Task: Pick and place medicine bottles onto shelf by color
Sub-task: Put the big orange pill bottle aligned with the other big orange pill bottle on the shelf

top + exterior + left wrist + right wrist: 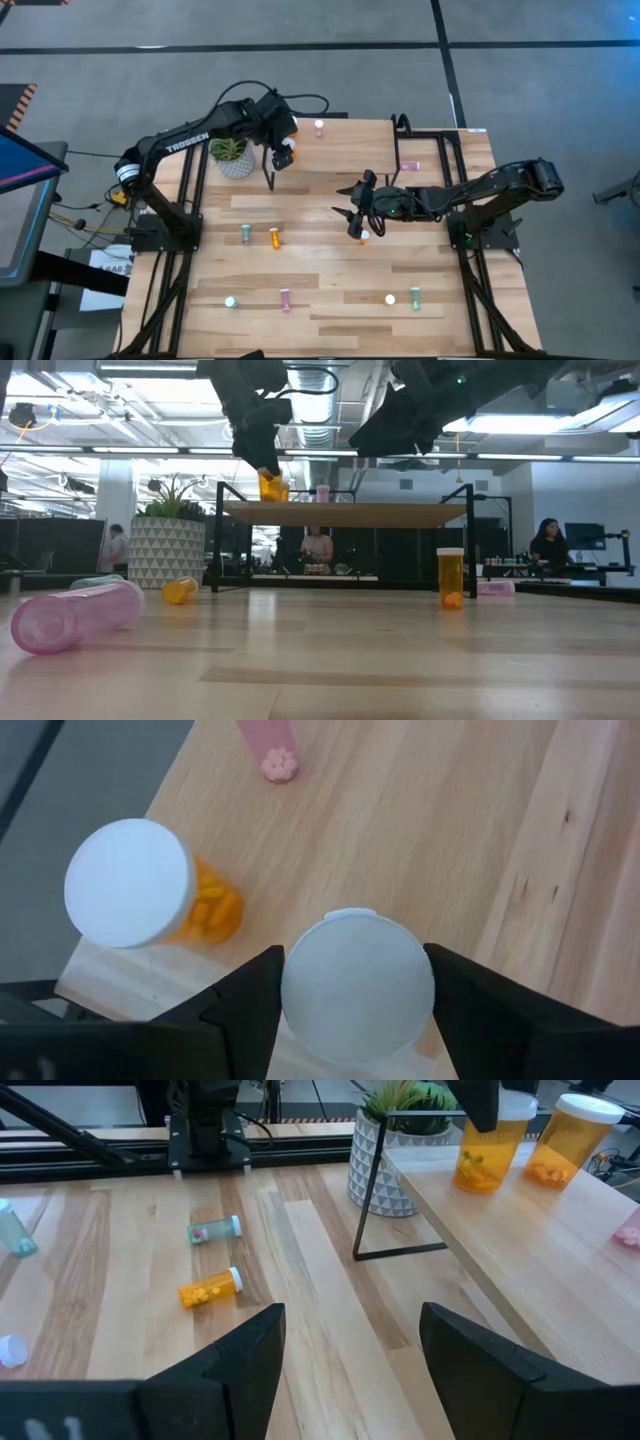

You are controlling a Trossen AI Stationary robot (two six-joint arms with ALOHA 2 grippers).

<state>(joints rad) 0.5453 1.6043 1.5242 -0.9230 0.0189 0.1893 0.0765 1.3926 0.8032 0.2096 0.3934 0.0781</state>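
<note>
2 arms over the table. High view: left gripper (283, 150) sits at the far-left end of the shelf (316, 144), over an orange bottle (288, 127) w/ a white cap; a white-capped pink bottle (319, 127) stands just right of it. Right gripper (357, 213) hangs mid-table, near the shelf's near edge. Loose bottles lie on the table (330, 280): a teal one (245, 234) beside a small orange one (275, 238) at left, more along the near edge.

Low view: left gripper (262, 455) is right on top of the orange bottle (272, 487), which stands on the shelf (350, 512). Another orange bottle (450, 578) stands on the table at right; a pink bottle (75, 615) lies near the camera.

Left wrist view: fingers (245, 1005) flank a white cap (357, 988) w/ no visible gap either side. Looks released, not clenched; prob letting go after setting it by the other orange bottle (150, 890), so same colours sit together.

Right wrist view: right gripper (350, 1350) is spread wide, holding nothing, pointed toward the small orange bottle (210, 1290) and the teal one (213, 1230). 2 orange bottles (490, 1140) stand at the shelf's end by the plant pot (385, 1150).
</note>
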